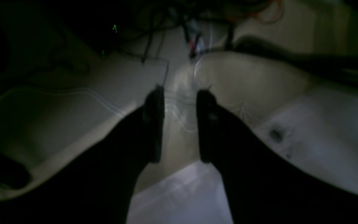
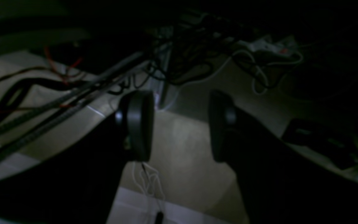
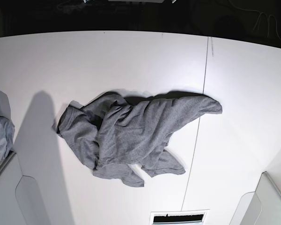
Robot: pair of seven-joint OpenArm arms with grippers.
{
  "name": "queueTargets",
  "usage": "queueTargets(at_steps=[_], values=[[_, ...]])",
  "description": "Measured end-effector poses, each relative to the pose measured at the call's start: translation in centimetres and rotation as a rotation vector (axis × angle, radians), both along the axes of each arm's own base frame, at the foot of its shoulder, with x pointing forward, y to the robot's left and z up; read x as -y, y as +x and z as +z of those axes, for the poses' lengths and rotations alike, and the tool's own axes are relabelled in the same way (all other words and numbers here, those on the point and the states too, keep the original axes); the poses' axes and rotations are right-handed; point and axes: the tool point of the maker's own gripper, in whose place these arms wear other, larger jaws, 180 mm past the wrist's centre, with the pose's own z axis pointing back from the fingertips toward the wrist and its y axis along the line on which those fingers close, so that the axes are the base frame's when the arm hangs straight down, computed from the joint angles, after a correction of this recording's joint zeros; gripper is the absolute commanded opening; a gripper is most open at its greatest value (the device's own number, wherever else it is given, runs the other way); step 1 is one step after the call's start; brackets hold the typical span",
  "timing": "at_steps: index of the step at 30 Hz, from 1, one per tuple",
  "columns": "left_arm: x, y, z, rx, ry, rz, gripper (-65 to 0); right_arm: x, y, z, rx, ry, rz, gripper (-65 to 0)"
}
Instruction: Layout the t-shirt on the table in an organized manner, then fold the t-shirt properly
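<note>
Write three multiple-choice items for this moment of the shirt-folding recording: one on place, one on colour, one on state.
1. Where does the t-shirt lie?
A. Crumpled near the middle of the table
B. Hanging off the table's front edge
C. Held up in the air by both arms

2. What colour is the t-shirt?
A. Red
B. Heather grey
C. White

3. How do the jaws of both grippers stand?
A. Both shut on cloth
B. Both open and empty
C. One open, one shut on cloth

Key:
1 A: the base view shows the t-shirt bunched on the white table, its far end crossing the dark seam.
2 B: it reads plain grey against the white top.
3 B: the left gripper and the right gripper each show a clear gap with nothing between.
</note>
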Motion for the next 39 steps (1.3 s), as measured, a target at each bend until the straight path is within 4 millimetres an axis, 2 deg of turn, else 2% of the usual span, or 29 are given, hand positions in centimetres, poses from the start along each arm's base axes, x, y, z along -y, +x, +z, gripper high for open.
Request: queueTargets(at_steps=[7,11,14,18,22,27,32,37,39], values=[[1.0,-0.2,3.2,0.050,-0.117,0.104,-44.5,1.6,-0.2,3.3,0.075,-0.001,0.019,-36.6],[0.7,0.5,4.9,0.099,-0.145,0.165,-44.5,2.2,0.0,5.3,0.110,-0.002,0.051,-36.6],[-0.6,1.4,6.2,0.144,-0.140,0.233,-43.7,2.3,0.1,6.9,0.123,-0.004,0.077,-36.6],[-2.7,2.8,8.3,0.217,-0.121,0.281,-39.3,2.1,1.1,9.6,0.183,0.021,0.082,-36.6],[-6.0,5.2,10.6,0.318,-0.067,0.340,-39.3,2.0,2.1,12.3,0.237,0.040,0.106,-36.6],[-10.4,7.5,13.6,0.380,-0.013,0.448,-39.3,0.9,5.3,15.5,0.328,0.064,0.130,-36.6],[-13.2,12.0,18.5,0.472,-0.061,0.433,-39.3,0.8,9.4,19.0,0.448,0.057,0.141,-36.6],[-15.8,17.0,24.5,0.653,-0.057,0.382,-39.0,1.0,15.1,22.6,0.626,0.060,0.118,-36.6],[-16.0,19.0,26.5,0.732,-0.068,0.341,-34.7,1.6,17.7,23.4,0.694,0.041,0.112,-36.6]])
